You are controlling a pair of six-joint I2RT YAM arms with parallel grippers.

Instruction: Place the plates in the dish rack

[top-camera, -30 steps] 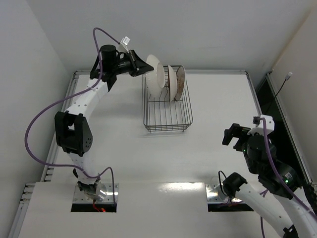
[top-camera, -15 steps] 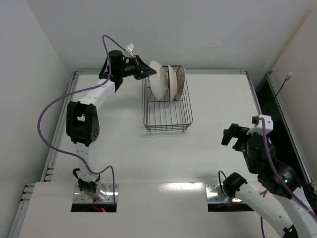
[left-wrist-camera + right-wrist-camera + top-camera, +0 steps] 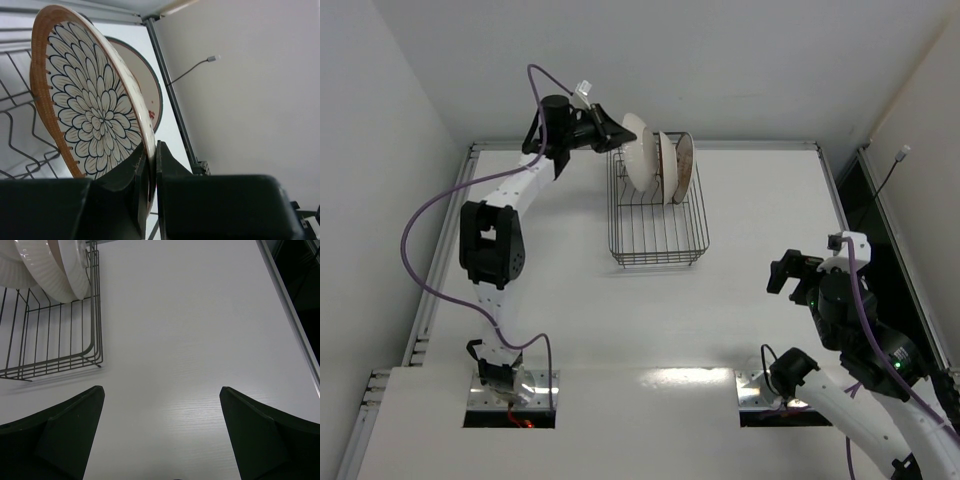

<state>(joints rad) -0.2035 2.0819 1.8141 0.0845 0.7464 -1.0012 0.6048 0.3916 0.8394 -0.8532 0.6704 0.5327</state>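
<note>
- Starting far left: got the left gripper (image 3: 612, 140) reaching in at the far-left corner of the dish rack (image 3: 658, 228), clamped on the rim of the floral plate (image 3: 95, 115); rim pinched between both fingers, patterned face toward the wrist camera
- Holding that floral plate upright on edge at the rack's far end, pale underside facing right in the top view; can't tell whether it's seated between the wire dividers
- Just right of it: a second plate (image 3: 666, 165) standing on edge in the rack, close beside the held one
- Next over: a third plate (image 3: 684, 160), also on edge, brownish face showing, up against the rack's right side
- Nothing but bare wire in the near half of the rack
- Moving across the white counter (image 3: 760, 200): plain surface between the rack and the right arm
- Far right: right gripper (image 3: 161, 390) spread wide, gripping nothing, hanging over the counter well apart from the rack; only the rack's corner and some plate edges in its wrist view
</note>
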